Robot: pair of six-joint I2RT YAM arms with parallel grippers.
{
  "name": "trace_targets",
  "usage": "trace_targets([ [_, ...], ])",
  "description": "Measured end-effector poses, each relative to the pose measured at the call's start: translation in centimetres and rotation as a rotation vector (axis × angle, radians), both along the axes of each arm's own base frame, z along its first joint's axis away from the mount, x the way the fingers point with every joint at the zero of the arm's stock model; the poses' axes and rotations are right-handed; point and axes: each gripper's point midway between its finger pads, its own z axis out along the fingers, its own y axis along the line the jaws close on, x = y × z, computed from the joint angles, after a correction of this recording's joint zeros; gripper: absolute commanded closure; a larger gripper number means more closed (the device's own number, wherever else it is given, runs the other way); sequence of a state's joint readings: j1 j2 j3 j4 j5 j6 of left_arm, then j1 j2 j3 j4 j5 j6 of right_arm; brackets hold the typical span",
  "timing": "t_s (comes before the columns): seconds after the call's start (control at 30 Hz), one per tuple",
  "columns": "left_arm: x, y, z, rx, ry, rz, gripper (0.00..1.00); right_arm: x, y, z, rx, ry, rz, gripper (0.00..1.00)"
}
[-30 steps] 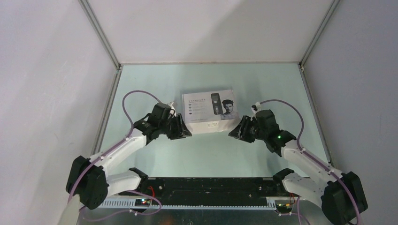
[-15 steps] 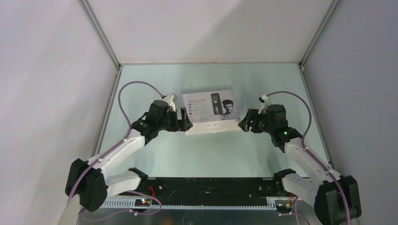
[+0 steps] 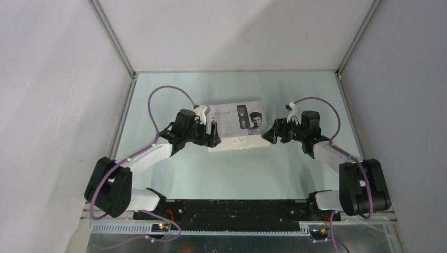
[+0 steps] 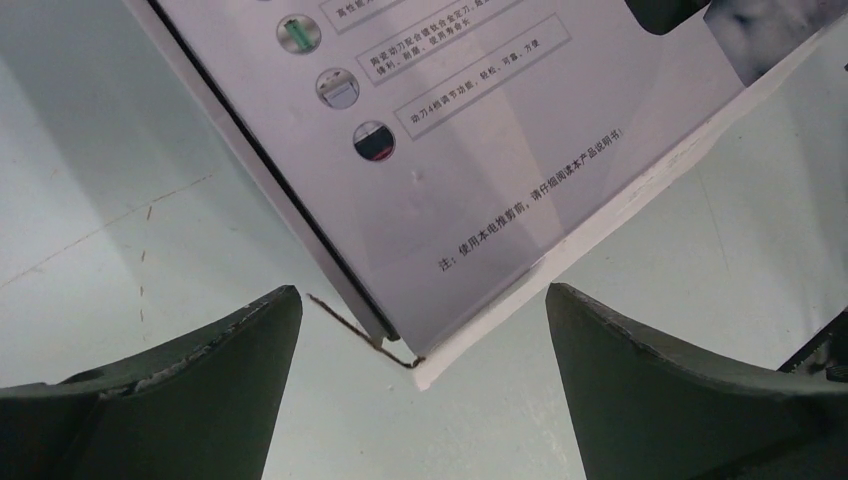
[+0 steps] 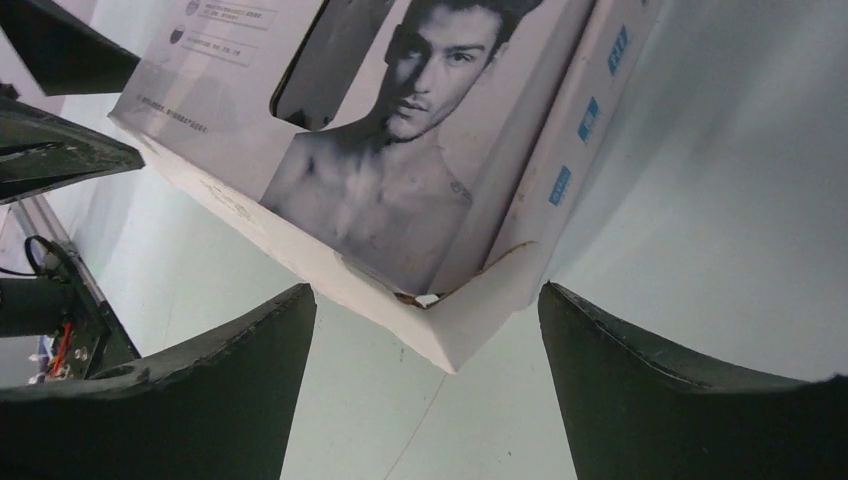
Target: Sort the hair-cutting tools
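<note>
No hair-cutting tools show in any view; only a picture of a clipper is printed on the lid of the closed white box (image 3: 235,124) in the middle of the table. My left gripper (image 3: 211,135) is open at the box's near left corner. In the left wrist view that corner of the box (image 4: 450,150) pokes between the wide jaws of my left gripper (image 4: 420,290) without touching them. My right gripper (image 3: 270,135) is open at the near right corner. There the printed man's face on the box (image 5: 400,180) lies just beyond my right gripper (image 5: 425,290).
The pale green table (image 3: 232,174) is walled by white panels at left, right and back. A black rail (image 3: 232,208) carrying the arm bases runs along the near edge. Purple cables loop above both wrists.
Both arms have reached forward and inward to the box's near corners. Both grippers have opened wide over the last second.
</note>
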State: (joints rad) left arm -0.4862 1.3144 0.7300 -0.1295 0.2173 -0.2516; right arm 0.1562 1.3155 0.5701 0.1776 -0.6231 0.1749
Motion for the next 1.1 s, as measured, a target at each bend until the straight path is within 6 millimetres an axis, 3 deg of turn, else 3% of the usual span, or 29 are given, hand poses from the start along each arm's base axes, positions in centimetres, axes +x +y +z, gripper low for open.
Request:
trace_targets([
  [0.23, 0.7, -0.1, -1.0, -0.041, 0.039, -0.006, 0.0, 0.5, 1.0, -0.5, 0.05, -0.001, 0.053, 0.13],
  [0.63, 0.4, -0.8, -2.4, -0.079, 0.111, -0.009, 0.03, 2.0, 0.7, -1.9, 0.072, 0.06, 0.013, 0.13],
  [0.8, 0.3, -0.9, -3.0, -0.082, 0.14, -0.003, 0.09, 2.4, 0.8, -2.1, 0.087, 0.073, 0.006, 0.19],
  [1.1, -0.3, -1.1, -3.0, -0.107, 0.202, 0.019, 0.23, 1.4, 1.1, -3.0, 0.12, 0.197, -0.034, 0.27],
])
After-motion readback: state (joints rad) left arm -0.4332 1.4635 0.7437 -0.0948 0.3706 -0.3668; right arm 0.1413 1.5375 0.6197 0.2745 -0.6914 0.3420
